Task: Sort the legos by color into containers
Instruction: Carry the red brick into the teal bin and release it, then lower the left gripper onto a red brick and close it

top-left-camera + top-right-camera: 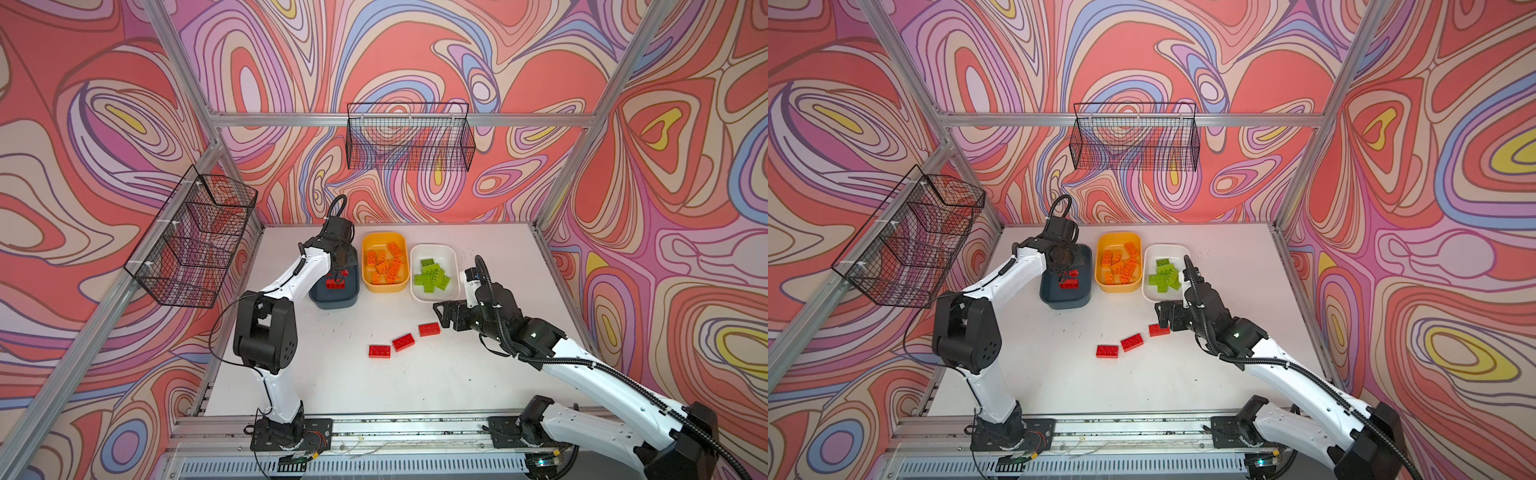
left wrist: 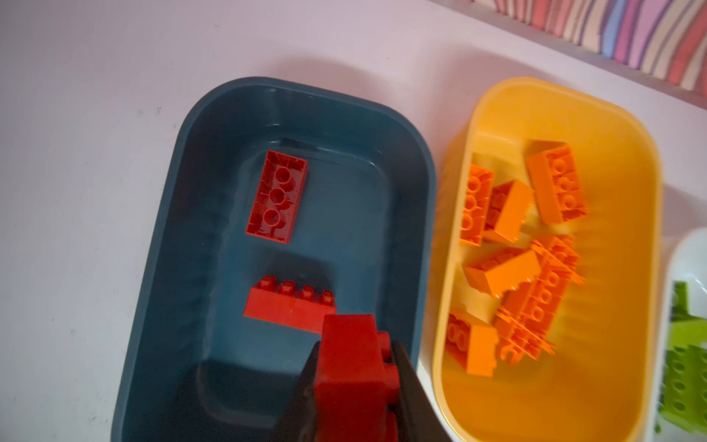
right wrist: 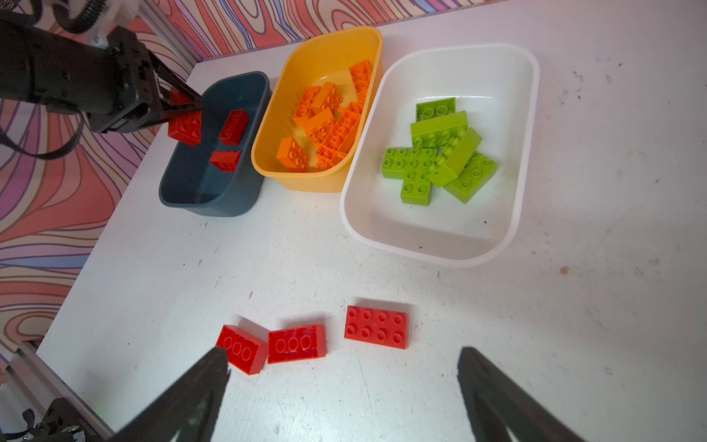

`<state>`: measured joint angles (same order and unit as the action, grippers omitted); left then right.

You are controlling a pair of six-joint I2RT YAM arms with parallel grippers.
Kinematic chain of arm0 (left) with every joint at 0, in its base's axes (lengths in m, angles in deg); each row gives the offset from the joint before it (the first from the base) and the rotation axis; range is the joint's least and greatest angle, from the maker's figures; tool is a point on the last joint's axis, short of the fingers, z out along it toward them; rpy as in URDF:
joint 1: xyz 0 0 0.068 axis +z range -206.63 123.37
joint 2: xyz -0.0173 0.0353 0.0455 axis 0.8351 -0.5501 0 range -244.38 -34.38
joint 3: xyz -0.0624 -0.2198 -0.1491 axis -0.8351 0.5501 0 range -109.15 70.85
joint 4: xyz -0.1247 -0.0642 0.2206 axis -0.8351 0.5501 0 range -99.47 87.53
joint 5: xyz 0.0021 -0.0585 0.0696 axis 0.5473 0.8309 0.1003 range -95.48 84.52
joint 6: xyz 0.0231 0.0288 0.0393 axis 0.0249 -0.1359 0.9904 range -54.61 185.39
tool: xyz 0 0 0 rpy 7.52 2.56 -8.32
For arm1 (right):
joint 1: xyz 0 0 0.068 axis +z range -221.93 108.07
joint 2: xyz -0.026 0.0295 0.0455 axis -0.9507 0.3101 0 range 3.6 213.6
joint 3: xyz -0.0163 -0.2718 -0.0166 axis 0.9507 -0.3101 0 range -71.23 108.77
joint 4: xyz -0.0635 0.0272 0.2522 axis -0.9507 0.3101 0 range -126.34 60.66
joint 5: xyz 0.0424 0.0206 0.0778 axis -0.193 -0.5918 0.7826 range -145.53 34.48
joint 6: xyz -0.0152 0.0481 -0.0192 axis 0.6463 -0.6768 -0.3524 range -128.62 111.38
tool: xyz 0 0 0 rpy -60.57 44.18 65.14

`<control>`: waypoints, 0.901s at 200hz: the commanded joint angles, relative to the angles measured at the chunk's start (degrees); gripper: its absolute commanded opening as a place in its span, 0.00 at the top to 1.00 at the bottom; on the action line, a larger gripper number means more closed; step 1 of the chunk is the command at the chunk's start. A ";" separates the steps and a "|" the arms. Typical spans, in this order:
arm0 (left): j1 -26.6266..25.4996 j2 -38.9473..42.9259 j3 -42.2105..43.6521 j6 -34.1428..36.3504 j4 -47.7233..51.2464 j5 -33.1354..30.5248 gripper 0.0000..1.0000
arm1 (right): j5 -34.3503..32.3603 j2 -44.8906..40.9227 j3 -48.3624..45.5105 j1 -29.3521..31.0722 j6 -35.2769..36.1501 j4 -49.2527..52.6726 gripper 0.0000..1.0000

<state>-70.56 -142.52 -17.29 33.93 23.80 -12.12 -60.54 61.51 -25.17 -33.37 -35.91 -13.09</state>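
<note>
Over the dark teal rounded plastic tray (image 2: 183, 199), which stands at the left end of a row of three trays in both top views, the left pincer (image 2: 355, 352) is clamped tight on a red studded plastic brick (image 2: 350, 340) and holds it above the tray's floor. Two more lie inside that tray: an upturned red brick (image 2: 277, 197) with its hollow underside showing, and a second red brick (image 2: 289, 308) with a row of studs along one edge.

Just beside the teal tray stands the yellow plastic tray (image 1: 384, 237) with a heap of orange bricks (image 1: 384, 266). Next along is the white plastic tray (image 1: 434, 248), holding the lime green bricks (image 1: 432, 276).

On the white desk (image 1: 353, 386), in front of the trays, three loose red bricks lie in a slanting row. The outer red brick (image 3: 241, 349) and the middle red brick (image 3: 296, 343) sit just beside each other, both hollow side up. The studs-up red brick (image 3: 376, 332) lies a little apart. The right pincer (image 3: 344, 356) hangs over the desk close to that studs-up brick — its jaws are spread wide and hold nothing.
</note>
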 commanded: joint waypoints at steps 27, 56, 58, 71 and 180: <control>3.12 -7.39 -7.27 0.28 3.33 4.92 0.36 | -2.13 0.41 1.84 0.03 0.77 1.09 0.02; 1.93 -3.37 -4.22 -0.55 1.61 6.00 0.18 | -2.37 0.42 1.92 0.02 0.68 0.86 0.02; 1.75 -2.91 -3.99 -0.47 1.68 5.66 0.18 | -2.41 0.44 1.92 0.02 0.66 0.80 0.02; 0.17 0.19 -1.91 -0.13 2.01 4.05 0.17 | -2.25 0.60 1.93 0.04 0.49 0.33 0.02; -24.55 25.62 33.12 10.22 -10.06 7.38 0.20 | 1.23 -2.10 0.71 0.04 -1.10 0.15 0.02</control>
<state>-91.96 -117.99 11.58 40.16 17.79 -6.94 -60.21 61.49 -24.51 -33.37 -36.02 -13.14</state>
